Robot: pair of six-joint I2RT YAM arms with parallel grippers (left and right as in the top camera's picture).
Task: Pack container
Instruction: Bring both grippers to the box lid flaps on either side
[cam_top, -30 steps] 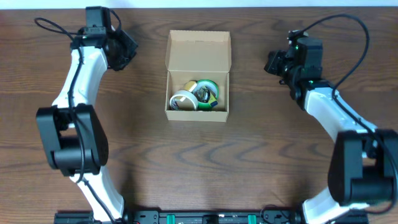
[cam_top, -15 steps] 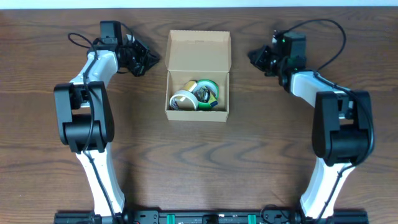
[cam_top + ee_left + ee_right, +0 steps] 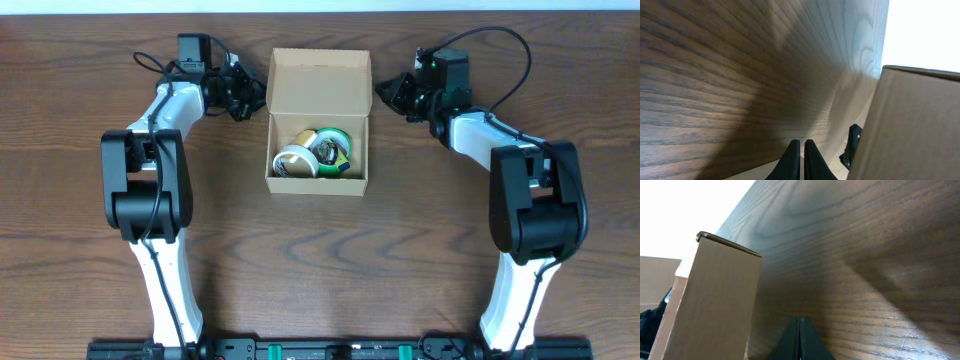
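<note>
The tan cardboard container (image 3: 319,85) sits at the table's back centre with its hinged flap lid open toward the far edge. Several tape rolls (image 3: 318,152) lie inside it. My left gripper (image 3: 254,92) is shut and empty, its tips next to the lid's left edge. My right gripper (image 3: 383,91) is shut and empty, next to the lid's right edge. The left wrist view shows the shut fingers (image 3: 801,148) low over the table beside the cardboard wall (image 3: 910,125). The right wrist view shows shut fingers (image 3: 800,325) beside the cardboard wall (image 3: 715,300).
The dark wooden table (image 3: 320,260) extends in front of the box. The table's far edge runs just behind the lid. Cables trail from both wrists near the back edge.
Both arms have swung inward toward the box. The left gripper moved right and the right gripper moved left, ending beside the open lid's two edges. The box and rolls have not moved.
</note>
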